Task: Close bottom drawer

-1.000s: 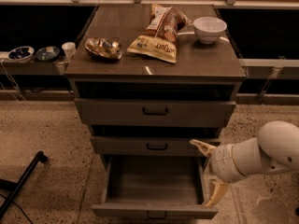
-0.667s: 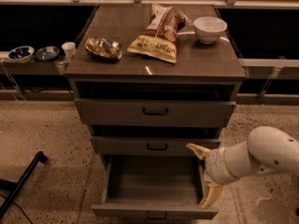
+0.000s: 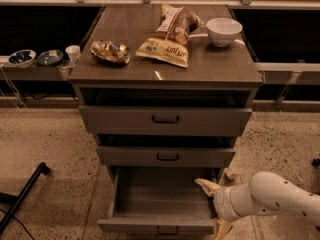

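The gripper [image 3: 211, 209] hangs at the right front corner of the pulled-out bottom drawer [image 3: 140, 227]. Its fingers [image 3: 207, 186] are spread, one reaching over the drawer's inside, the other just before its front. A push from here could trap the inner finger under the middle drawer [image 3: 167, 156], or skew the drawer.

A robot test space dressed as a break room: a free-standing drawer cabinet [image 3: 90, 115] on speckled floor [image 3: 45, 139], a snack bag [image 3: 170, 36] and white bowl [image 3: 224, 30] on its tabletop [image 3: 220, 64]. The tool [image 3: 215, 207], fingers spread, sits at the open bottom drawer [image 3: 150, 227]'s right side.
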`<state>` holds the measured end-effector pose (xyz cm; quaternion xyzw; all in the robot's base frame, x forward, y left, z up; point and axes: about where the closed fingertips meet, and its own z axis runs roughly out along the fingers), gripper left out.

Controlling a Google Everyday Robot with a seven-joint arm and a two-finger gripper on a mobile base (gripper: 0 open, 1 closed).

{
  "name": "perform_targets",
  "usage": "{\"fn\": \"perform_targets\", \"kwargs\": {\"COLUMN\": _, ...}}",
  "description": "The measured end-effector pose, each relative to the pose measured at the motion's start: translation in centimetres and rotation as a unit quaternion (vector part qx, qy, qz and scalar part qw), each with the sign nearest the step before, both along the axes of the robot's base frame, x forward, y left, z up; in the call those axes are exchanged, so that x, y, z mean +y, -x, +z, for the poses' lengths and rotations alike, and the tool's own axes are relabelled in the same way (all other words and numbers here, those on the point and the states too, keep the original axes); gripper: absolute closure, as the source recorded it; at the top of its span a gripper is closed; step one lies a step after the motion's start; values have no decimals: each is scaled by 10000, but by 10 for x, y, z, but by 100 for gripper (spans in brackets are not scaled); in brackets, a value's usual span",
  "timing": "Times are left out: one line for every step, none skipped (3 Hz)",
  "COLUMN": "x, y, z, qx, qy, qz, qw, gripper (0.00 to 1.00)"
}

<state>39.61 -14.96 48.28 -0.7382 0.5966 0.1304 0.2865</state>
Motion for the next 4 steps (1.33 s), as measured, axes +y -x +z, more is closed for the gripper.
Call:
{"fn": "perform_targets", "kwargs": {"x": 0, "y": 0, "z": 0, "qx": 1, "qy": 0, "qz": 0, "qw": 10000, "gripper": 0}}
{"fn": "perform_targets", "kwargs": {"x": -8, "y": -5, "z": -26, "qx": 206, "qy": 75, "qz": -94, "qw": 9997, "gripper": 0}}
{"fn": "perform_targets", "kwargs": {"x": -31, "y": 0, "z": -111, "qx": 359, "qy": 314, "qz": -205, "qw": 9987, "gripper": 0}}
{"fn": "perform_targets", "kwargs": {"x": -43, "y": 6, "z": -156, "qx": 240, "qy": 370, "qz": -216, "qw": 9988, "gripper": 0}}
